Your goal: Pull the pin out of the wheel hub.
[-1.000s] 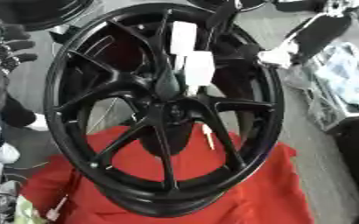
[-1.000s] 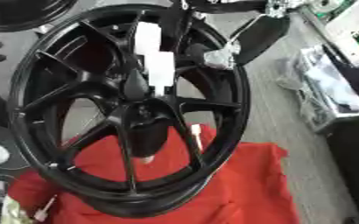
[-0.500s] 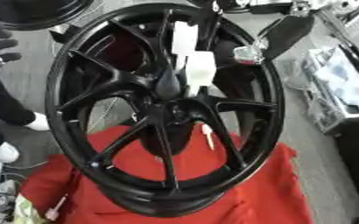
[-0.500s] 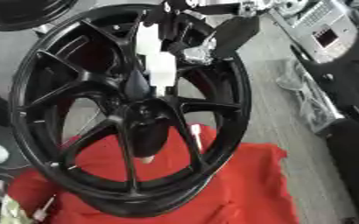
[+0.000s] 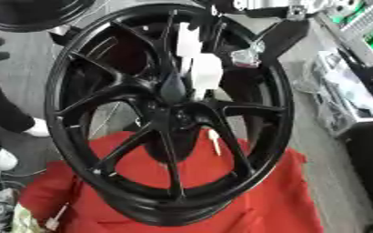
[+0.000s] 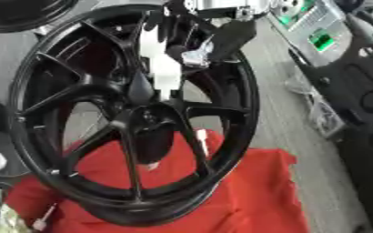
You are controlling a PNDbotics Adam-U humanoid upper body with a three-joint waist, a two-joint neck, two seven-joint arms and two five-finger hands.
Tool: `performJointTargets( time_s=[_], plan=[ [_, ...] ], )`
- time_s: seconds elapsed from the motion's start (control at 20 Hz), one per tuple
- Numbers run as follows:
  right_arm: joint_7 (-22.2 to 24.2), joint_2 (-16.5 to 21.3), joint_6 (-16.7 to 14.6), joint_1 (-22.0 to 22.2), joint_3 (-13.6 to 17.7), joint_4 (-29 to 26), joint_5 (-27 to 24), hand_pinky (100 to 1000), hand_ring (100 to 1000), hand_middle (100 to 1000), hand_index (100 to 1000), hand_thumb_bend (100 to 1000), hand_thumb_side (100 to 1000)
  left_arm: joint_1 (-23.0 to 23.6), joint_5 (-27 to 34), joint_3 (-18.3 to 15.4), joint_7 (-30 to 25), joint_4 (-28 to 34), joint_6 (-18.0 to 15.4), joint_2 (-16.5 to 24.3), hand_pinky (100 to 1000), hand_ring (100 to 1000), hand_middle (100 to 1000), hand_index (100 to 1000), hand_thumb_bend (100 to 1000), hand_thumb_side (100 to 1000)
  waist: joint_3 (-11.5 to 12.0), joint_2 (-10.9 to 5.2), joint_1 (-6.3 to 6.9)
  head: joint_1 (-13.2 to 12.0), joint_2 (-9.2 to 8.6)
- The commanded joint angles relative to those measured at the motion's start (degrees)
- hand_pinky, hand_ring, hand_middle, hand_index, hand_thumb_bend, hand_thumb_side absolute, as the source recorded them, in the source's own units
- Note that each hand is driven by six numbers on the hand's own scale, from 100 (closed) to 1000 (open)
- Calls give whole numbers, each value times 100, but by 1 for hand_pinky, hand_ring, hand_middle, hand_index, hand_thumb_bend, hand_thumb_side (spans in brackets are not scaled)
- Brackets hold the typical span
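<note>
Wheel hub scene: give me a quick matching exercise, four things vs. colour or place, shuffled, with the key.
Things:
1. wheel hub
2. cloth
3. white block
4. right hand

Descriptions:
A. red, under the wheel
B. at the upper rim, arm entering from the top right
C. black, many spokes
D. pale, just above the centre

Pairs: 1-C, 2-A, 3-D, 4-B

- The wheel hub's (image 5: 173, 118) black spokes (image 5: 114, 93) cross your way to its centre; gaps lie open between them.
- A white block (image 5: 204, 75) stands before the upper spokes.
</note>
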State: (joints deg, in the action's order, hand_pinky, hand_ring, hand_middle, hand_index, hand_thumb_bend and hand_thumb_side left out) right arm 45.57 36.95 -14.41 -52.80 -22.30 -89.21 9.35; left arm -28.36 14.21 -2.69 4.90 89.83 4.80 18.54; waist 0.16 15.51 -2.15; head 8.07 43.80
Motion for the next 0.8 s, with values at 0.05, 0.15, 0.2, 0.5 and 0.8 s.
performJointTargets(
  time_s=[0.05,0.15,0.2,0.5,0.8],
  plan=[
    [-29,58,1,-50,48,11,58,957,785,751,919,100,548,-88,13,-66,22,136,-4,47,703,723,639,718,100,753,3,-156,11,17,32],
    [-16,48,-20,-34,44,18,67,960,789,754,922,100,553,-88,14,-64,20,134,-2,50,703,723,638,718,100,753,0,-156,11,17,32],
    [-6,44,-35,-26,41,18,68,961,790,756,923,100,552,-87,14,-63,19,133,-2,51,703,723,638,718,100,753,-2,-156,10,18,32],
    [50,49,-108,24,26,-15,93,957,787,750,916,100,554,-80,8,-58,14,122,1,69,703,721,635,717,100,753,-22,-160,2,19,32],
    [48,24,-110,72,21,37,185,957,788,749,916,100,558,-84,4,-41,-1,114,5,65,703,720,633,717,100,753,-19,-161,1,31,32]
  ],
)
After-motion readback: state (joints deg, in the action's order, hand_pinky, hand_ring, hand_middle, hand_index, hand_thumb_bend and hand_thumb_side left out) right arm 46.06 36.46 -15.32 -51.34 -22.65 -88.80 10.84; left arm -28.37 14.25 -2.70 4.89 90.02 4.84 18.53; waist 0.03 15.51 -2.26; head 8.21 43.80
